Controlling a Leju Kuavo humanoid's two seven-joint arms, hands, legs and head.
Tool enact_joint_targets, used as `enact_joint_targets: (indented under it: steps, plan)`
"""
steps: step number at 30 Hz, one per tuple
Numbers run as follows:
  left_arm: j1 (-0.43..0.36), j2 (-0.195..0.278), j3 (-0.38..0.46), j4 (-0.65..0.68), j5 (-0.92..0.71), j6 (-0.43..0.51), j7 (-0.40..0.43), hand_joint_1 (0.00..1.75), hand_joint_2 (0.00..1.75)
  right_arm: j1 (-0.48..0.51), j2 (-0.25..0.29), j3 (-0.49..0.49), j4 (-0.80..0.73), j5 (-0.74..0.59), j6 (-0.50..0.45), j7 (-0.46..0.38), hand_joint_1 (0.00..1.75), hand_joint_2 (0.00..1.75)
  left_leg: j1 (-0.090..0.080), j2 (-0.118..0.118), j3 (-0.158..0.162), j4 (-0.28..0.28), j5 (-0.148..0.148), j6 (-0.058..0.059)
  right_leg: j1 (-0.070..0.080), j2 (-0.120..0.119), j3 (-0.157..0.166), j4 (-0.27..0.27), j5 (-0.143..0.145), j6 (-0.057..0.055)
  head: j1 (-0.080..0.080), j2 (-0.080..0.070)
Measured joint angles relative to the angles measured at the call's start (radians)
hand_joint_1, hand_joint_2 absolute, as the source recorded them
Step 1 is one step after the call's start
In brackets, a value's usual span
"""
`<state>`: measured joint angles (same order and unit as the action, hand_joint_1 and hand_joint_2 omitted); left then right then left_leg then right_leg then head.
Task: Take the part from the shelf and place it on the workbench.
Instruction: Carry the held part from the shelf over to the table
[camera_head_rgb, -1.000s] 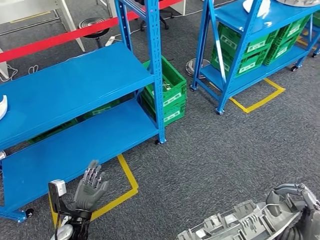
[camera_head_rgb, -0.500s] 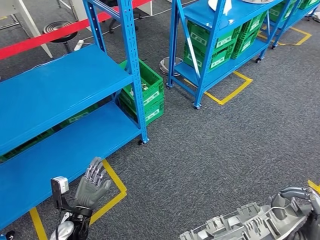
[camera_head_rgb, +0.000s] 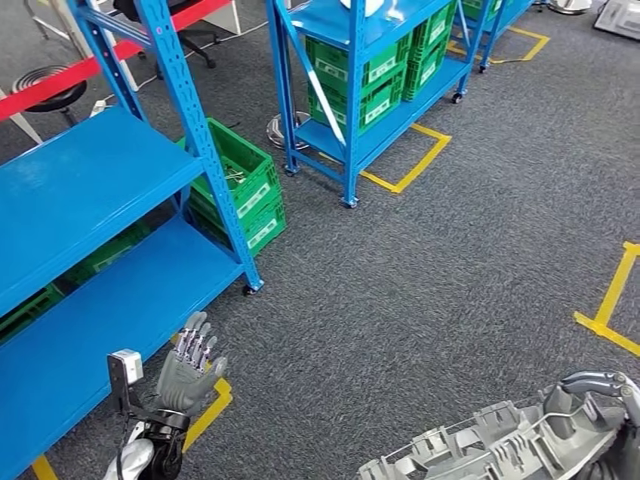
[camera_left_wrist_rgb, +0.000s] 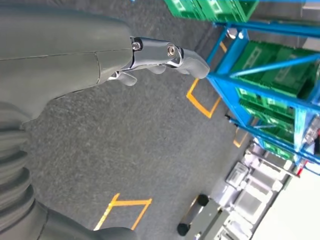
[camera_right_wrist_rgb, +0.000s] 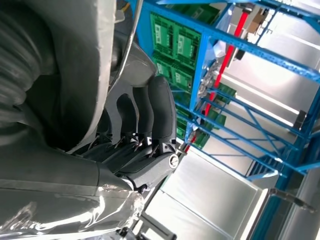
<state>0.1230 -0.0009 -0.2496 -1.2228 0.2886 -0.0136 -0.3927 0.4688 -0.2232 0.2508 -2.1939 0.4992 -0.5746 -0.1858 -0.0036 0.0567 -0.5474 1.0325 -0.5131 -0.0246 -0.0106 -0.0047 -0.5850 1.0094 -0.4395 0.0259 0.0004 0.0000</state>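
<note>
Carrying is the job now: my right hand (camera_head_rgb: 604, 420) has its fingers wrapped round the grey part (camera_head_rgb: 490, 445), low at near right. Left hand (camera_head_rgb: 189, 370) hangs empty, fingers apart. I'd keep the long part level while turning toward the workbench.

My left hand (camera_head_rgb: 189, 372), grey with silvery fingers, hangs over dark grey speckled carpet (camera_head_rgb: 423, 260) marked with yellow tape lines (camera_head_rgb: 411, 165). My right hand (camera_head_rgb: 604, 420) is dark grey against the pale grey ribbed part (camera_head_rgb: 483, 445). The shelving racks (camera_head_rgb: 83, 200) are bright blue, the crates (camera_head_rgb: 241, 190) green with white labels, the barrier strip (camera_head_rgb: 68, 75) red
</note>
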Motion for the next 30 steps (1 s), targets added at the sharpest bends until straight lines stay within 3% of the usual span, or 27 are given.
enact_joint_targets:
  steps: [2,3,4,5,7,8,9,11,13,14,15,17,19,20,21,23,25,26,28,30]
  plan:
    - [0.002,0.002,0.0,0.0,0.002,0.001,-0.001,0.0,1.75,-0.005,0.001,0.0,-0.001,-0.001,0.011,0.006,1.34,1.75,0.002,-0.041,-0.061,0.129,-0.067,-0.005,-0.002,0.018,-0.005,-0.001,0.003,-0.006,0.0,0.0]
    - [0.004,0.003,0.0,0.0,0.003,0.002,-0.001,0.0,1.75,-0.007,0.001,0.0,-0.001,-0.001,0.019,0.013,1.34,1.75,0.003,-0.049,-0.093,0.193,-0.091,-0.006,-0.002,0.028,-0.007,-0.001,0.004,-0.007,0.0,0.0]
    - [0.006,0.005,0.001,0.0,0.003,0.002,-0.001,0.0,1.75,-0.007,0.0,0.0,-0.001,-0.003,0.026,0.022,1.34,1.75,0.003,-0.052,-0.113,0.23,-0.097,-0.006,-0.002,0.039,-0.009,-0.001,0.005,-0.008,0.0,0.0]
    - [0.008,0.006,0.002,0.0,0.003,0.003,-0.001,0.0,1.75,-0.006,-0.003,0.0,-0.001,-0.008,0.029,0.033,1.34,1.75,0.004,-0.053,-0.115,0.23,-0.083,-0.005,-0.002,0.05,-0.01,0.0,0.007,-0.007,0.0,0.0]
    - [0.01,0.009,0.006,0.0,0.003,0.003,-0.001,0.0,1.75,0.003,-0.021,0.007,-0.003,-0.025,0.016,0.054,1.34,1.75,0.006,-0.068,-0.067,0.126,-0.013,-0.001,-0.004,0.073,-0.01,0.0,0.01,-0.003,0.0,0.0]
    - [0.011,0.009,0.008,0.0,0.004,0.002,-0.001,0.0,1.75,0.007,-0.034,0.012,-0.005,-0.035,0.004,0.062,1.34,1.75,0.009,-0.088,-0.034,0.056,0.017,0.0,-0.003,0.084,-0.011,0.001,0.011,0.001,0.0,0.0]
    - [0.012,0.009,0.01,-0.001,0.004,0.002,-0.001,0.0,1.75,0.012,-0.048,0.018,-0.008,-0.043,-0.006,0.068,1.34,1.75,0.012,-0.106,-0.008,0.001,0.037,0.001,-0.002,0.094,-0.015,0.003,0.013,0.006,0.001,0.0]
    - [0.016,0.009,0.013,-0.002,0.005,0.001,-0.001,0.0,1.75,0.018,-0.07,0.026,-0.012,-0.051,-0.018,0.074,1.34,1.75,0.013,-0.124,0.009,-0.043,0.04,0.006,-0.003,0.112,-0.025,0.003,0.018,0.018,0.001,0.0]
    - [0.018,0.009,0.016,-0.003,0.005,0.0,-0.001,0.0,1.75,0.025,-0.084,0.032,-0.016,-0.057,-0.022,0.076,1.34,1.75,0.011,-0.105,0.008,-0.047,0.044,0.019,-0.007,0.122,-0.034,0.0,0.023,0.031,0.001,0.0]
    - [0.017,0.009,0.017,-0.003,0.005,0.0,-0.001,0.0,1.75,0.027,-0.092,0.036,-0.017,-0.065,-0.023,0.078,1.34,1.75,0.011,-0.094,0.009,-0.05,0.047,0.027,-0.007,0.107,-0.042,0.013,0.015,0.036,0.003,0.0]
    - [0.018,0.009,0.019,-0.004,0.005,-0.001,-0.001,0.0,1.75,0.026,-0.101,0.04,-0.019,-0.079,-0.024,0.08,1.34,1.75,0.011,-0.082,0.01,-0.052,0.049,0.034,-0.006,0.084,-0.059,0.046,-0.005,0.039,0.005,0.0]
    - [0.021,0.009,0.021,-0.005,0.004,-0.005,-0.002,0.0,1.75,0.024,-0.121,0.051,-0.022,-0.13,-0.027,0.081,1.34,1.75,0.009,-0.06,0.011,-0.053,0.05,0.041,-0.003,0.031,-0.115,0.171,-0.071,0.042,0.009,0.0]
    - [0.025,0.008,0.023,-0.005,0.004,-0.008,-0.002,0.0,1.75,0.024,-0.14,0.065,-0.024,-0.191,-0.029,0.074,1.34,1.75,0.005,-0.037,0.011,-0.053,0.049,0.043,-0.003,0.014,-0.164,0.286,-0.115,0.043,0.008,0.0]
    - [0.026,0.008,0.025,-0.005,0.004,-0.009,-0.002,0.0,1.75,0.025,-0.148,0.071,-0.025,-0.213,-0.029,0.07,1.34,1.75,0.005,-0.026,0.012,-0.052,0.048,0.043,-0.003,0.012,-0.164,0.295,-0.112,0.043,0.008,0.0]
    - [0.026,0.008,0.026,-0.005,0.003,-0.01,-0.002,0.0,1.75,0.026,-0.154,0.076,-0.026,-0.226,-0.029,0.067,1.34,1.75,0.004,-0.015,0.013,-0.052,0.047,0.042,-0.003,0.008,-0.143,0.261,-0.091,0.043,0.009,0.0]
    - [0.026,0.007,0.028,-0.005,0.003,-0.011,-0.002,0.0,1.75,0.026,-0.164,0.085,-0.031,-0.235,-0.029,0.065,1.34,1.75,0.002,0.003,0.019,-0.051,0.042,0.036,0.0,-0.025,-0.061,0.121,-0.037,0.041,0.009,0.0]
    - [0.025,0.006,0.03,-0.005,0.003,-0.012,-0.002,0.0,1.75,0.025,-0.171,0.091,-0.037,-0.237,-0.029,0.064,1.34,1.75,-0.003,0.019,0.023,-0.048,0.036,0.027,0.003,-0.051,-0.003,0.024,-0.012,0.034,0.008,0.0]
    - [0.025,0.006,0.03,-0.005,0.003,-0.012,-0.002,0.0,1.75,0.024,-0.174,0.093,-0.039,-0.238,-0.029,0.063,1.34,1.75,-0.006,0.026,0.024,-0.047,0.035,0.023,0.006,-0.053,0.004,0.009,-0.011,0.03,0.007,0.0]
    - [0.024,0.006,0.031,-0.005,0.003,-0.013,-0.002,0.0,1.75,0.026,-0.177,0.097,-0.041,-0.238,-0.029,0.063,1.34,1.75,-0.005,0.039,0.024,-0.046,0.033,0.015,0.006,-0.031,-0.001,0.009,-0.006,0.018,0.006,0.0]
    - [0.023,0.005,0.031,-0.006,0.003,-0.014,-0.003,0.0,1.75,0.028,-0.178,0.1,-0.044,-0.238,-0.029,0.062,1.34,1.75,-0.001,0.013,0.01,-0.012,0.004,0.005,0.002,-0.012,-0.004,0.007,-0.002,0.007,0.005,0.0]
